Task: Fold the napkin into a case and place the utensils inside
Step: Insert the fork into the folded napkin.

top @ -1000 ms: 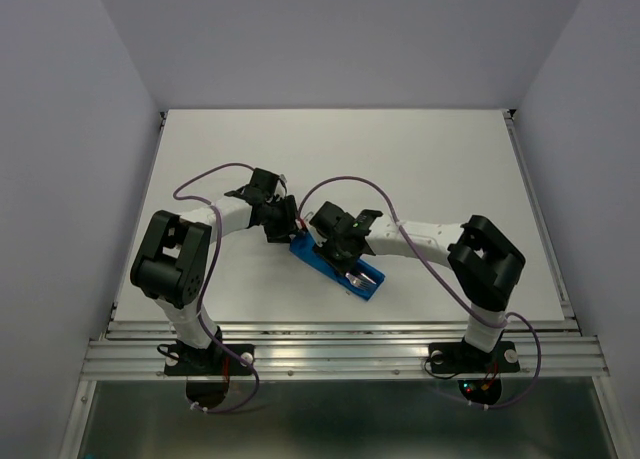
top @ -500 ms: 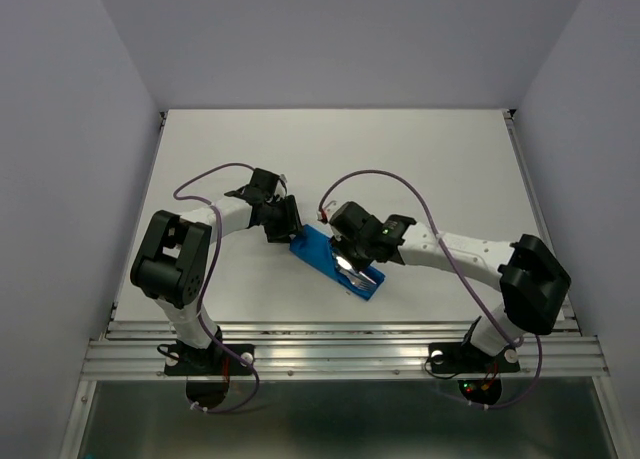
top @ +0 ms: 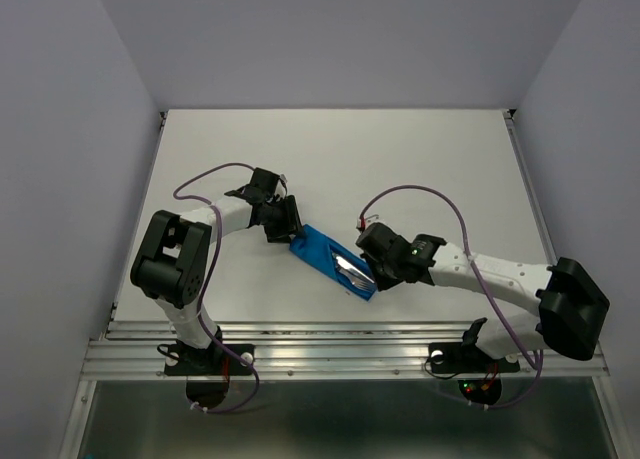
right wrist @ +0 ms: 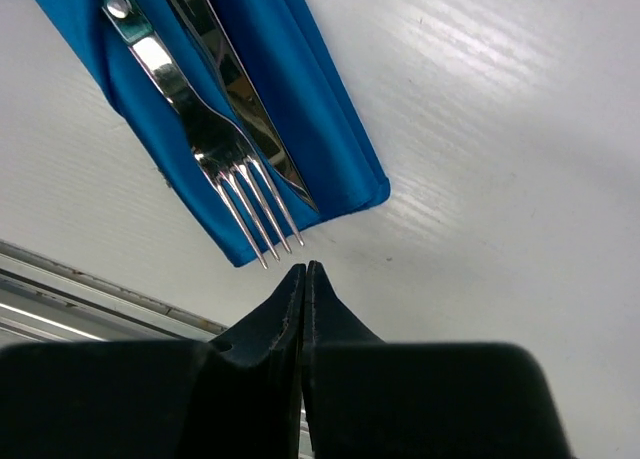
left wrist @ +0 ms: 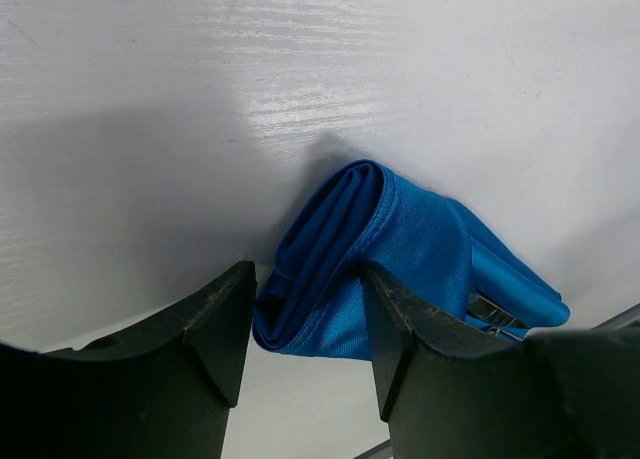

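Left gripper (top: 288,224) first: it's down on the table (top: 420,159) at one end of the case (top: 335,262), and the left wrist view shows why. The rolled, layered end of the blue napkin sits right between its fingers (left wrist: 215,324), filling the gap from one inner face to the other. So the jaws stand part-way open but are closed onto the cloth. That reads as an anchoring hold, pinning the packet so the folds can't spring apart or slide. From there the case stretches away from the left gripper toward the right one, flat on the table. Over at the far end, the right gripper (right wrist: 304,279) has its fingers pressed tight together with nothing between them, completely empty. Its tip sits just short of the fork (right wrist: 215,144), right in front of the tines and apparently not touching them. The knife (right wrist: 235,89) lies beside the fork, both of them lengthwise along the case with their heads pointing at the right gripper. Lined up like that they follow the run of the fold, which is how a pocket would take them. The heads lie bare on the blue cloth. The handles run out of the wrist view, so I can't tell how deep they sit under a layer. As a judgement, the loading looks all but done.
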Tool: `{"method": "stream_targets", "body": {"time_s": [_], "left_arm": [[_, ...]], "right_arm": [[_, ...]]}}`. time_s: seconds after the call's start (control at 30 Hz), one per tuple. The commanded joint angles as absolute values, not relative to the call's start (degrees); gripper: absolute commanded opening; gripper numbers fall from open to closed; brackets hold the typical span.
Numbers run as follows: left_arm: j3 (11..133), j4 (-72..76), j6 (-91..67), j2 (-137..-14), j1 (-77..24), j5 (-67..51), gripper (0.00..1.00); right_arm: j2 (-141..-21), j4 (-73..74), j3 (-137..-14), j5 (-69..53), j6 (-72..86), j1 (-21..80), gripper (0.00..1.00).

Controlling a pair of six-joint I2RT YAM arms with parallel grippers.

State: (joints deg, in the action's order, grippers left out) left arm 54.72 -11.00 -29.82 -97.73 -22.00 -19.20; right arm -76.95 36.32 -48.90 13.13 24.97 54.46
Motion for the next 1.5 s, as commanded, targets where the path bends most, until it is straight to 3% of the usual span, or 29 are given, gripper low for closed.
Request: {"method": "stream_targets", "body": {"time_s": [0.0,0.67,1.47], "left_arm": [[55.3,-13.6,-28.5,-96.5,-21.9,-17.5,0.57],[54.9,-13.4,-27.9,-96.9,-21.9,-17.9,0.57],[54.8,-13.2,-28.3,-96.3,-21.8,-17.9,0.57]], "right_arm": [[-77.1,38.1,-47.6,11.9,29.5,54.8,0.01],[-85.4,33.8,-50.7,8.2,28.1,55.4,0.01],[-86.8,32.9,-52.3,7.9,26.5,56.4,0.01]]}}
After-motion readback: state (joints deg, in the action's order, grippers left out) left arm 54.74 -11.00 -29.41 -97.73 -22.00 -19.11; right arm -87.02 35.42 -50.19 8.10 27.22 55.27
